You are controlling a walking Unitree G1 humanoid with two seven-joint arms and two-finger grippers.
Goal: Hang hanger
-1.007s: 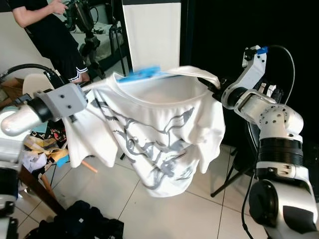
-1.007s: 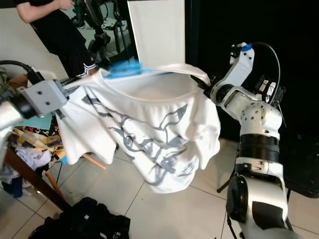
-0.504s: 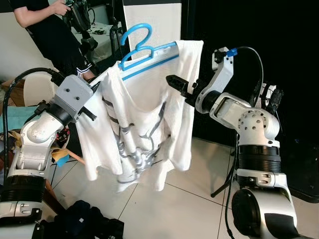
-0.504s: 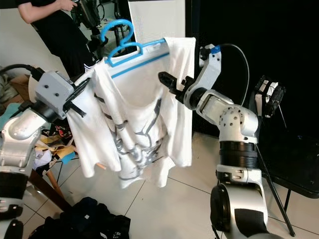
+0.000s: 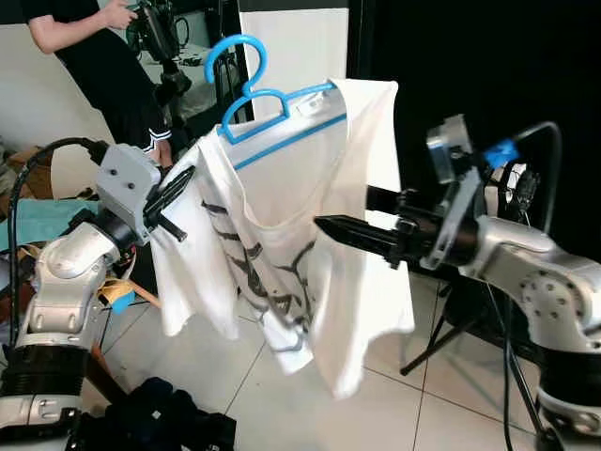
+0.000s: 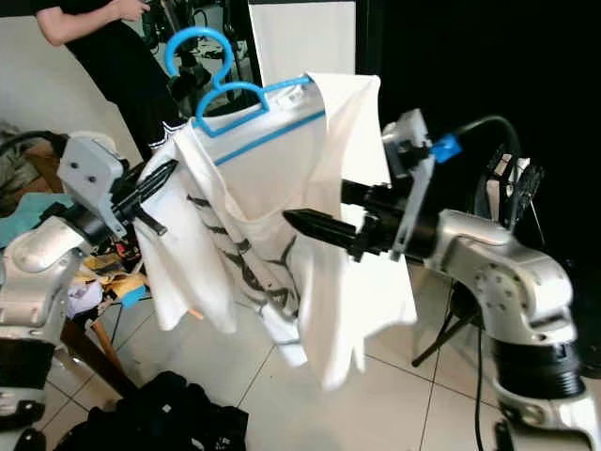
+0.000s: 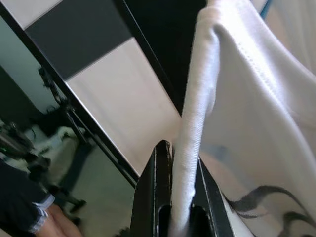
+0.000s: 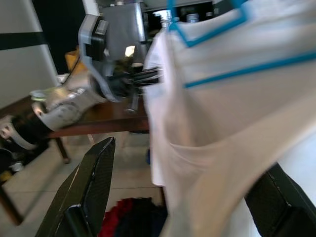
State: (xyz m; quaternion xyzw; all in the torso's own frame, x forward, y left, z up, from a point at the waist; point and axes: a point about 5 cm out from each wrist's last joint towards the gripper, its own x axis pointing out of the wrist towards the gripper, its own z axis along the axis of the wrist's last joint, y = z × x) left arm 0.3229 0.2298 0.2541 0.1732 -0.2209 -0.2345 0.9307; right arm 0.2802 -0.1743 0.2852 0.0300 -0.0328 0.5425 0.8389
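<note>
A white T-shirt hung on a blue hanger, held up in the air. The left gripper had its jaws pinched on the shirt's edge; the right gripper stood wide open, holding nothing

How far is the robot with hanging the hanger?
Done: the white T-shirt is on the blue hanger. In hand: the left gripper pinches the shirt's edge and holds it up, while the right gripper is open beside the cloth. Left: the hanger's hook rests on nothing, so hanging it remains.
</note>
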